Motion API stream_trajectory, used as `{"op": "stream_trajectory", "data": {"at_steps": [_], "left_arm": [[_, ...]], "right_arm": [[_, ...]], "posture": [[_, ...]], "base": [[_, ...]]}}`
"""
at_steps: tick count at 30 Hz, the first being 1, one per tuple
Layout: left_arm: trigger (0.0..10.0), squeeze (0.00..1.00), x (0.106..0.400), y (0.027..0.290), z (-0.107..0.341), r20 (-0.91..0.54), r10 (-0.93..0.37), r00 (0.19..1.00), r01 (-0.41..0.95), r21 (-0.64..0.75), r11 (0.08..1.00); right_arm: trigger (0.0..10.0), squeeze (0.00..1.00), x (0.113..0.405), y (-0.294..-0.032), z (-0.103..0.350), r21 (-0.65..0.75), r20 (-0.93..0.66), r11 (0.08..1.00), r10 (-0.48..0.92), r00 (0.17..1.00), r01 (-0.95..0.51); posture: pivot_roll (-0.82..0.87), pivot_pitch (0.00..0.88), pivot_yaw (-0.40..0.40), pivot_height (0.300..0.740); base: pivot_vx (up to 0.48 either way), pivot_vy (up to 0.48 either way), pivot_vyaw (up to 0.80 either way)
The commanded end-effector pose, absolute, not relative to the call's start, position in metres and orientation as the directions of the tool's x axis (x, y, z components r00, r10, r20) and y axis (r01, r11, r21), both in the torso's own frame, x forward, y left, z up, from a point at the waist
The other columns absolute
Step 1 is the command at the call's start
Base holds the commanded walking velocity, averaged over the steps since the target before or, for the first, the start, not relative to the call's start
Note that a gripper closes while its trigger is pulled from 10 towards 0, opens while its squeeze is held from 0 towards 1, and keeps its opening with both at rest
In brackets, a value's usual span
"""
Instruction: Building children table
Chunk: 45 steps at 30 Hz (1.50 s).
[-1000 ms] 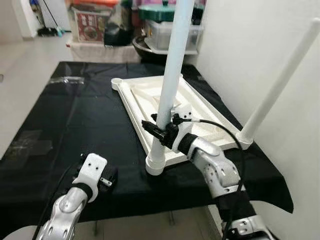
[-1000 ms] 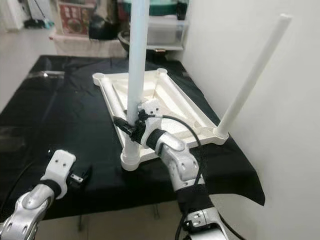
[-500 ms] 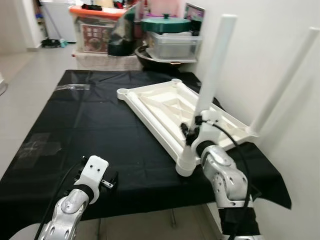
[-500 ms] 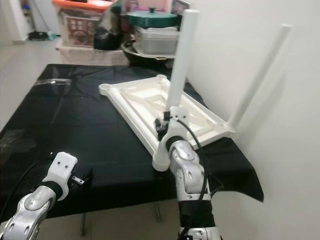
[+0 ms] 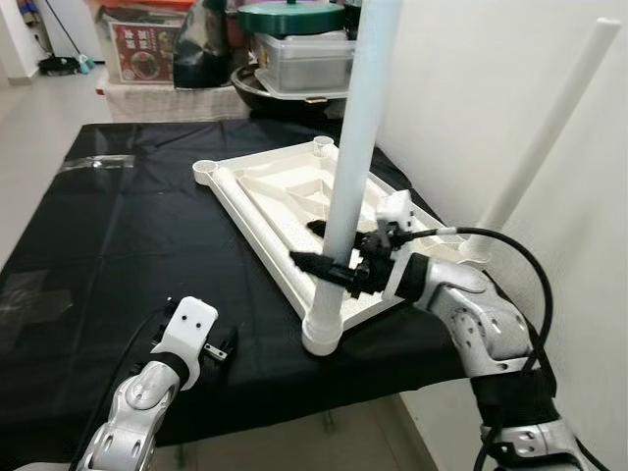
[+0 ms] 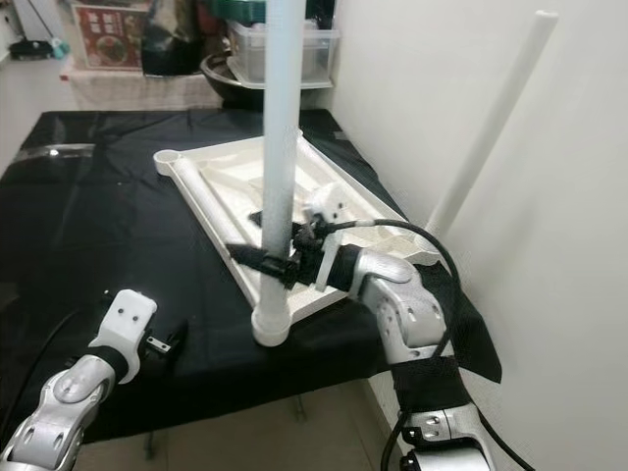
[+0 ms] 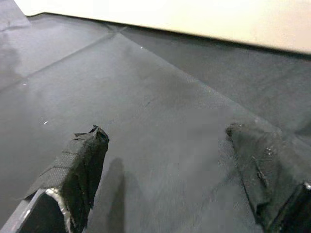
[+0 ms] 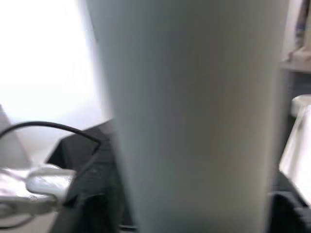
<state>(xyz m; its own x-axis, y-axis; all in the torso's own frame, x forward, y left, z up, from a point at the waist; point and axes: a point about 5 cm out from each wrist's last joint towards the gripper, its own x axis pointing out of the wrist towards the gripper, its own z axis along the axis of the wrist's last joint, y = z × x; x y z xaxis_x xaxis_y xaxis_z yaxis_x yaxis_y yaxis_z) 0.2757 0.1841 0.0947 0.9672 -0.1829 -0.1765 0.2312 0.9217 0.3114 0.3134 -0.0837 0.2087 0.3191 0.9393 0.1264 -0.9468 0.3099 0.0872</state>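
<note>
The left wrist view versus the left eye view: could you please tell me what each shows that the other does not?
The left wrist view alone gives a close look along the left gripper, its fingers apart just above the cloth. The left eye view alone takes in the right gripper around the near table leg, the upturned white tabletop and the far leg. Both share the black cloth.

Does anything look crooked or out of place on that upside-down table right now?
The far leg by the wall tilts, while the near leg, held by the right gripper, stands upright. Two corner sockets are empty.
</note>
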Motion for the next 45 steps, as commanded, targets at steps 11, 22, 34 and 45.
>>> {"op": "stream_trajectory", "data": {"at_steps": [11,22,34,45], "left_arm": [[10.0,0.0,0.264,0.192,0.088,-0.207,-0.16,0.965,0.221,0.315,0.923],[10.0,0.0,0.262,0.188,0.086,-0.21,-0.172,0.962,0.233,0.312,0.921],[10.0,0.0,0.264,0.186,0.086,-0.206,-0.171,0.963,0.229,0.304,0.925],[10.0,0.0,0.263,0.192,0.087,-0.21,-0.152,0.966,0.214,0.313,0.925]], "right_arm": [[0.0,0.0,0.34,-0.166,0.147,0.016,-0.233,0.977,-0.202,0.951,0.212],[10.0,1.0,0.328,-0.124,0.178,0.2,-0.102,0.969,0.17,0.98,-0.147],[10.0,0.0,0.314,-0.09,0.225,0.122,0.166,0.444,0.872,0.46,-0.887],[0.0,0.0,0.324,-0.074,0.188,0.219,0.095,0.545,0.813,0.574,-0.809]], "posture": [[0.16,0.0,-0.11,0.74],[0.15,0.0,-0.097,0.74],[0.16,0.0,-0.115,0.74],[0.18,0.0,-0.115,0.74]], "base": [[0.0,0.0,0.0],[0.0,0.0,0.0],[0.0,0.0,0.0],[0.0,0.0,0.0]]}}
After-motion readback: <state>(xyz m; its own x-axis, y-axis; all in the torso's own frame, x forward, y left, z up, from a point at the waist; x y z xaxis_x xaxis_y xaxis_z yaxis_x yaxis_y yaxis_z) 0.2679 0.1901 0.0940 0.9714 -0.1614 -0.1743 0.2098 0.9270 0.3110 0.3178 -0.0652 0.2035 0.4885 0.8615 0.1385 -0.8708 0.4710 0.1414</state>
